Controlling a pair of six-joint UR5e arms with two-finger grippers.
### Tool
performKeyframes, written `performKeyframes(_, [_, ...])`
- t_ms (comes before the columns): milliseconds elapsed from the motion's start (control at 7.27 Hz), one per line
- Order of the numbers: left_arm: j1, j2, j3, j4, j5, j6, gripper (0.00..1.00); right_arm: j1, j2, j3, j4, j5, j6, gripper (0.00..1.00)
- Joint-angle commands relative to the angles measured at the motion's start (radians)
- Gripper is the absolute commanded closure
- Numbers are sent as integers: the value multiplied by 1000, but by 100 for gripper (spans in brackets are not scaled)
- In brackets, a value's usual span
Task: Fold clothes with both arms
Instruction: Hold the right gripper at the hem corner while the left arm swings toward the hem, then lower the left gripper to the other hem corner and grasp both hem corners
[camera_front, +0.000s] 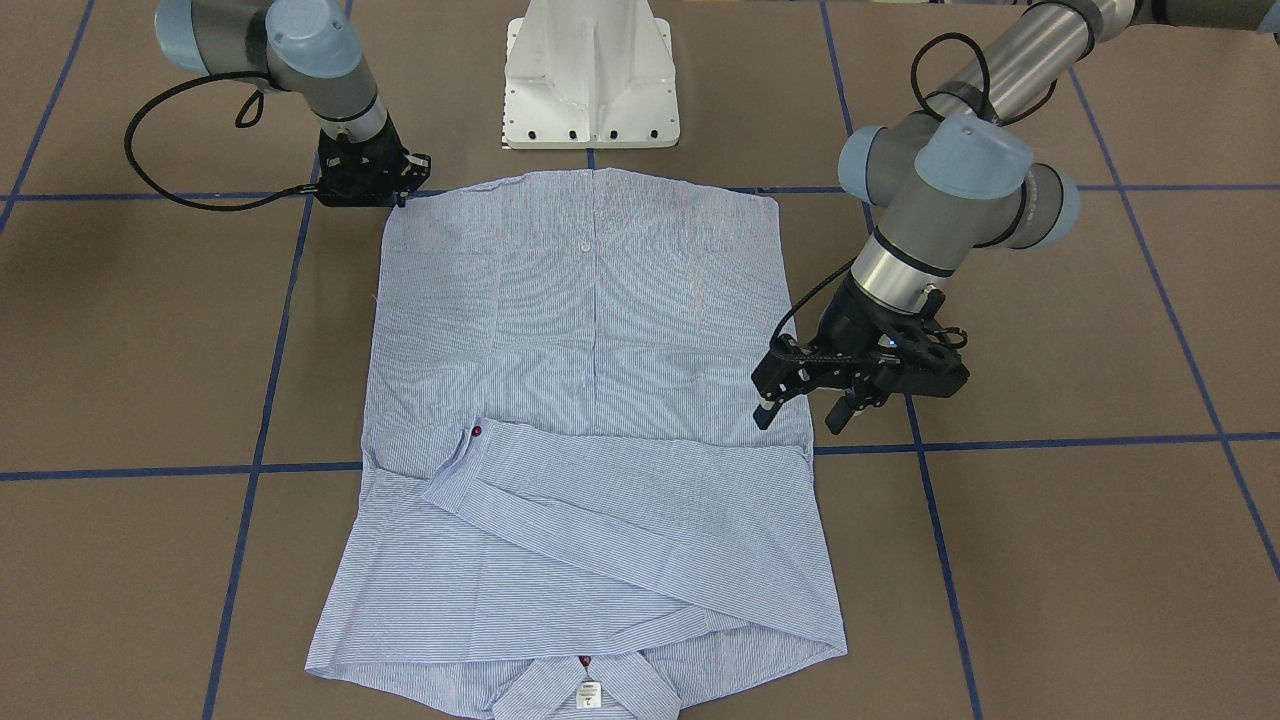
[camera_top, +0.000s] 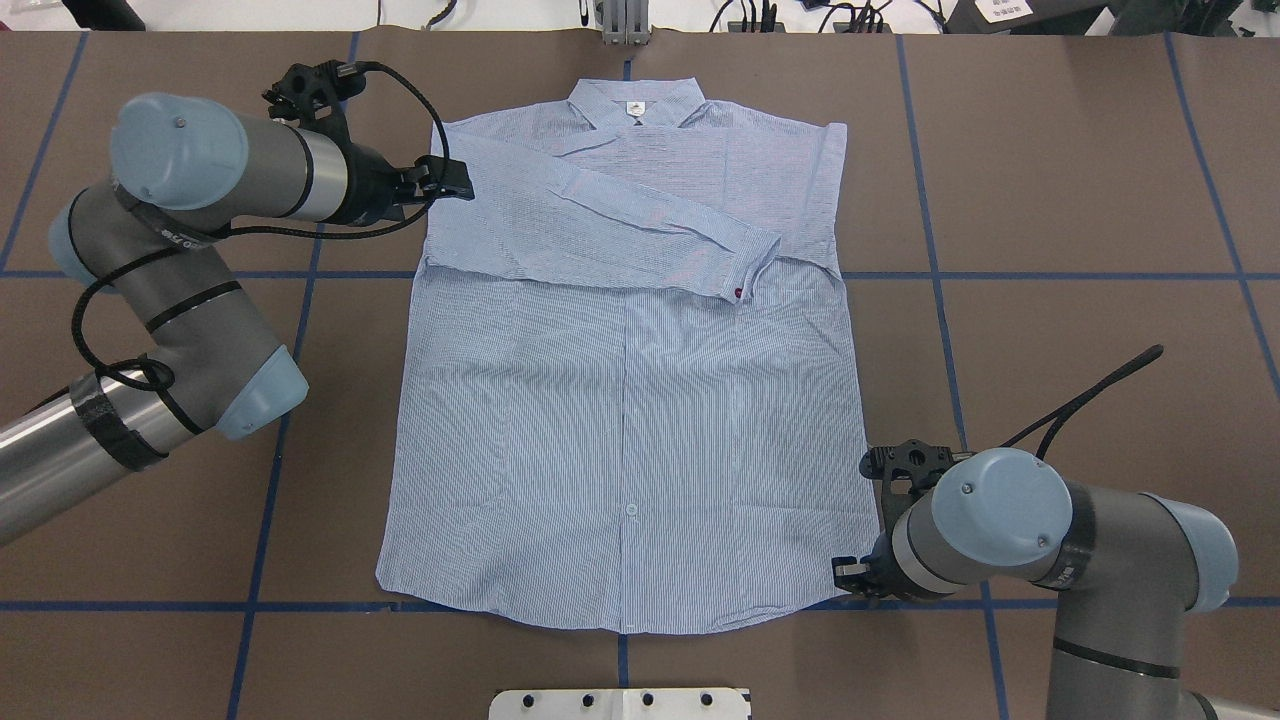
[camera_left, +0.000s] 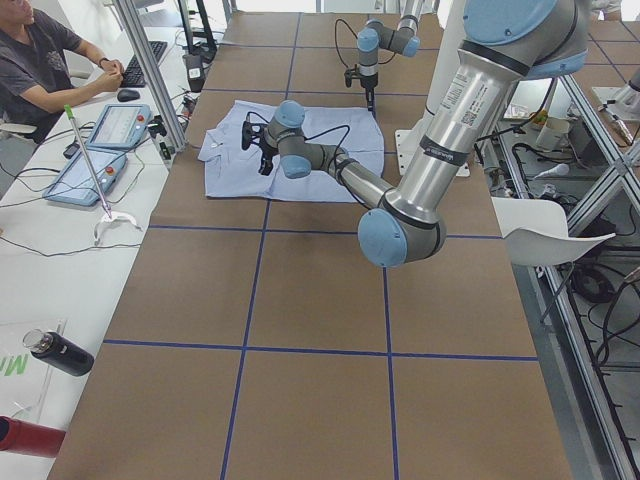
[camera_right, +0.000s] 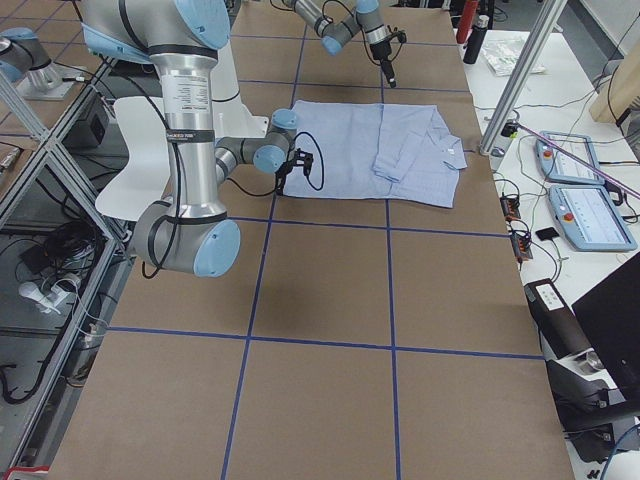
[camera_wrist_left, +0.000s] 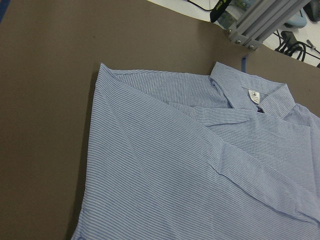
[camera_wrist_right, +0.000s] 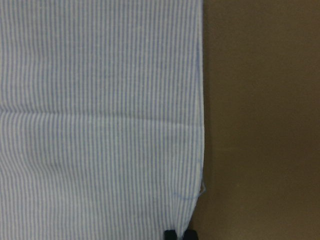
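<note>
Right now the shirt (camera_top: 630, 400) lies flat on the desk (camera_top: 1050, 200). Its collar (camera_top: 635, 100) is on the far side from the robot, and a sleeve (camera_top: 650, 220) is folded across the chest. The left gripper (camera_front: 800, 415) hangs just over the shirt's side edge near that sleeve, with its fingers spread wide and holding nothing. The right gripper (camera_wrist_right: 180, 234) is down at the bottom corner on the other side. Its fingertips (camera_wrist_right: 171, 234) are almost together, right at the cloth's edge.

What could go wrong? I think the two arms may not lift alike. If one pulls first or higher, the shirt could twist and the fold would come out crooked. The left gripper might catch only the sleeve and drag it out of place. The right one sits so near the edge that the thin cloth could slip out. A hard pull could slide the whole shirt over the desk.

Some things are hard to see. I cannot tell if the right gripper has cloth between its fingertips. From overhead, the right arm hides that corner. The other sleeve seems to lie under the first, but I am not sure.
</note>
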Motion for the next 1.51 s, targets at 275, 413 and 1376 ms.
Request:
performKeyframes(275, [5, 11, -18, 5, -5, -6, 1, -1, 12, 11, 2, 16, 0, 98])
performKeyframes(413, [46, 56, -65, 15, -8, -14, 1, 0, 13, 16, 5, -20, 12, 100])
performKeyframes(1376, [443, 353, -504, 337, 141, -342, 2, 6, 11, 115, 12, -125, 55, 100])
